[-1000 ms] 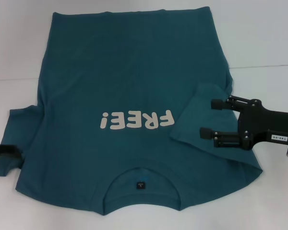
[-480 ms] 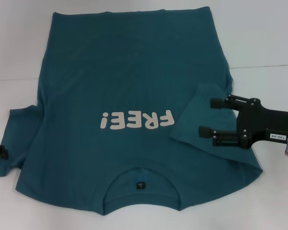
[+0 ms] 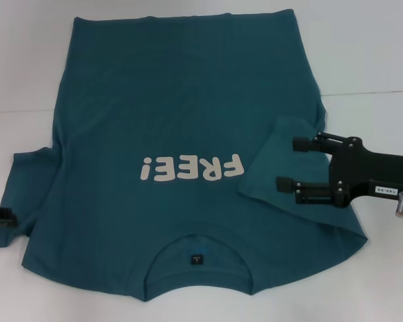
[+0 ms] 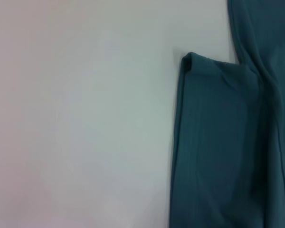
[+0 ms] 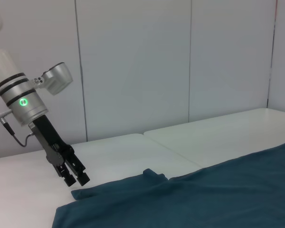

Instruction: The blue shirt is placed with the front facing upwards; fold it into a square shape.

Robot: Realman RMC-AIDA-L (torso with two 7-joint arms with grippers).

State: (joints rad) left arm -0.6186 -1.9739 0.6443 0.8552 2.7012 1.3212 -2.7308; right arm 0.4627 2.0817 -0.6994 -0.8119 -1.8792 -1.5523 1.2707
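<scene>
Head view: a large teal-blue short-sleeved cotton T-shirt [image 3: 181,147] with white "FREE!" lettering lies face up on the white bench [image 3: 369,54], collar nearest the robot. Its right sleeve [image 3: 279,164] is already turned in over the body, and the black right end effector [image 3: 292,163] hovers there with fingers spread, gripping nothing. The left sleeve [image 3: 23,194] lies flat; the left end effector [image 3: 0,216] pokes in at that sleeve's edge.

Left wrist view: the sleeve [image 4: 218,142] lies on bare bench, its corner curled; no fingers are visible.

Right wrist view: the left end effector [image 5: 75,176] points down just above the sleeve tip [image 5: 85,194], fingers open and empty.

Sleeve folding appears half done; next, the left end effector likely must pinch that hem and carry it inward.
</scene>
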